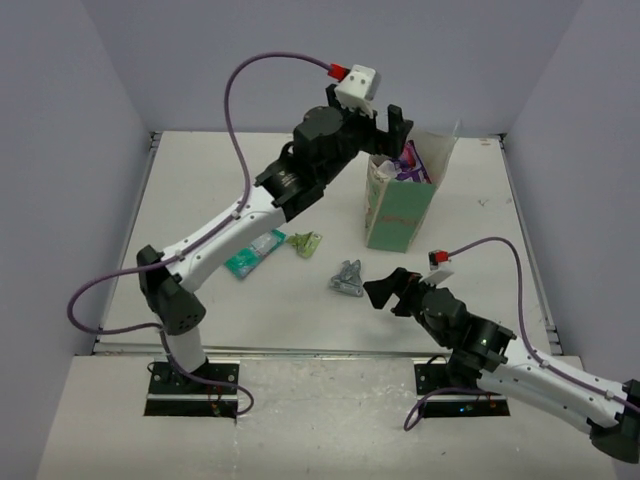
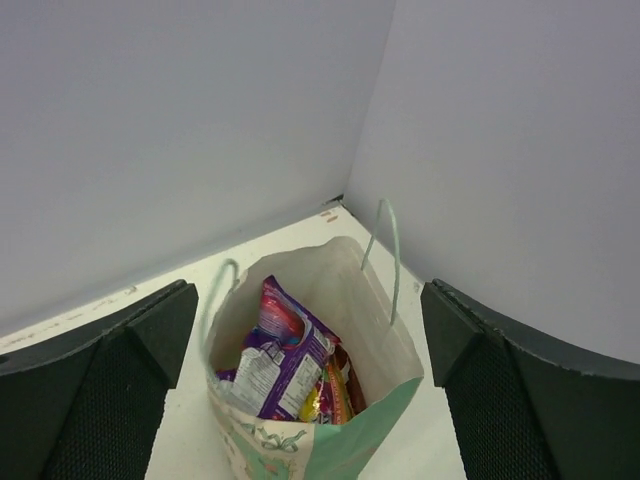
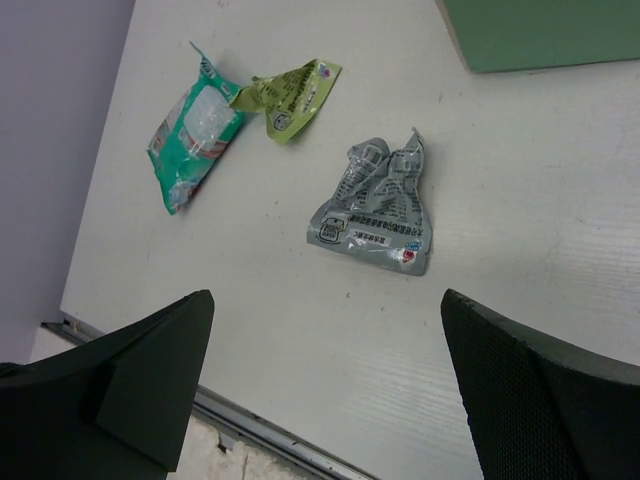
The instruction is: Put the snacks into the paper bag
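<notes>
The mint-green paper bag stands upright at the back right of the table. In the left wrist view the bag holds a purple packet with red and orange packets beside it. My left gripper hovers open and empty just above the bag's mouth. A teal packet, a small green packet and a silver packet lie on the table. My right gripper is open and empty, just right of the silver packet.
The table's front edge with a metal rail runs close below my right gripper. Grey walls enclose the table on three sides. The teal packet and green packet lie side by side.
</notes>
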Robot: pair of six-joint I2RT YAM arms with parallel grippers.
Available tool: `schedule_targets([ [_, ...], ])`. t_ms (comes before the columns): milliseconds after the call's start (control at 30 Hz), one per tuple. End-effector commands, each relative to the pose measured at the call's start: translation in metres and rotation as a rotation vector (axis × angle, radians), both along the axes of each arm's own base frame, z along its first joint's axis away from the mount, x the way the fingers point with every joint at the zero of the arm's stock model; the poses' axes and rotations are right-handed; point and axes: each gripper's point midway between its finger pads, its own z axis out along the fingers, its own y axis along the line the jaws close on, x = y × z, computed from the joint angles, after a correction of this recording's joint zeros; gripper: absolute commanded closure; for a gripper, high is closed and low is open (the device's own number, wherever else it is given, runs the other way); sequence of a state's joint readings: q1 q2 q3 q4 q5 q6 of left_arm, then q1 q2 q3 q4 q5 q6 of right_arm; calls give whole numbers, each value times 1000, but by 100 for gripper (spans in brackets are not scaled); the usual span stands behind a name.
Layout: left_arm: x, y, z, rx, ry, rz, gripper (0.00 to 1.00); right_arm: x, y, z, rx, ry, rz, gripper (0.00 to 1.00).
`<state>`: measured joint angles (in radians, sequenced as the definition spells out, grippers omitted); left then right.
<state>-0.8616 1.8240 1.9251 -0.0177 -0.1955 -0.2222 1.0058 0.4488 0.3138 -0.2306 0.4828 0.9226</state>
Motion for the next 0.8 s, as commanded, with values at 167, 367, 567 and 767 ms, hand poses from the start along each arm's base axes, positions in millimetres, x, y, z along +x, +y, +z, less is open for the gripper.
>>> schedule_targets([
  [167,-55,146,33,-36,59,186,0,8,49,44,-61,-102,193,1],
  [367,-69,233,-93,69,283,373,0,9,104,40,-75,-44,353,1],
  [567,-91,264,-195,24,471,439,0,22,162,41,-63,11,462,1],
  [767,-87,297,-259,-36,641,493,0,42,230,37,-65,130,746,2],
])
